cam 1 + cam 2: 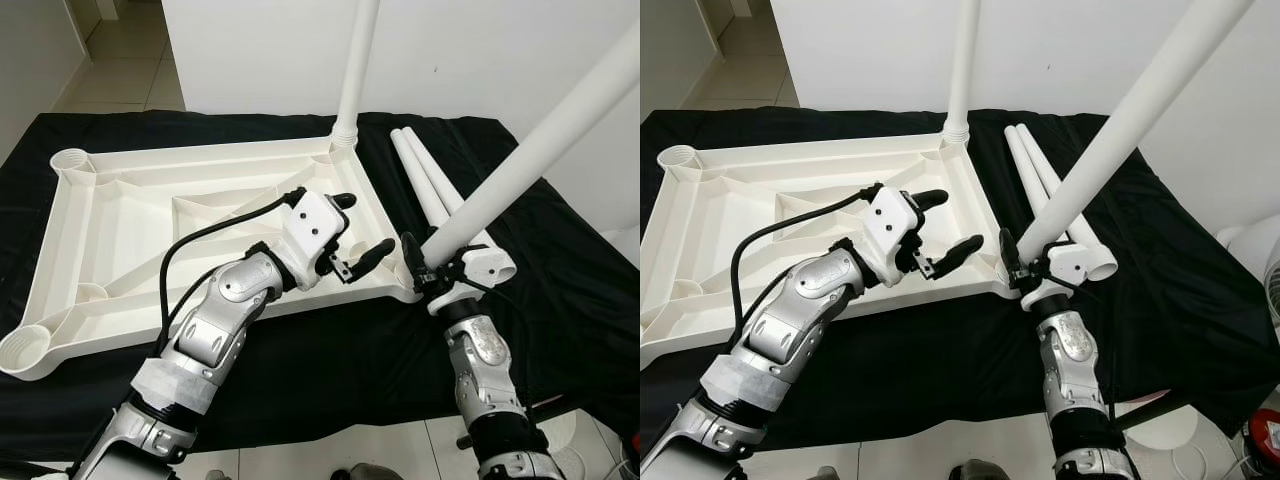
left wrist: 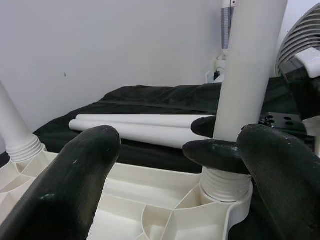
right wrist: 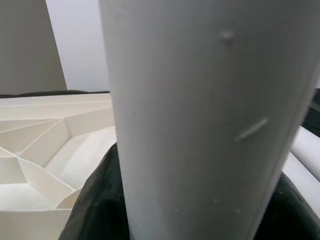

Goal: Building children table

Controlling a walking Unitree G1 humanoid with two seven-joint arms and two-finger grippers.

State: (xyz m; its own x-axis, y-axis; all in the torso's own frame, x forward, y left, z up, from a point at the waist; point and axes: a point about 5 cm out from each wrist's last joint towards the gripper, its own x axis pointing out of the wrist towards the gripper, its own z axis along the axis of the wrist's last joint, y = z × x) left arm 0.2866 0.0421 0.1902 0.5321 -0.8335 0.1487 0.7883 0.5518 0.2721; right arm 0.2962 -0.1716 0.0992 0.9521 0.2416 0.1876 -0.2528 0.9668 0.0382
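Plastic leg (image 1: 520, 160): light, stiff, slippery; right pincer (image 1: 428, 272) clamps its base at the socket, left pincer (image 1: 355, 232) spread empty.

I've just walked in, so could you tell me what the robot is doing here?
It is putting a white children's table together. The tabletop lies upside down on a black cloth. One leg already stands in the far corner. The right gripper holds a second leg at the near corner socket. The left gripper hovers open beside it. Two more legs lie on the cloth.
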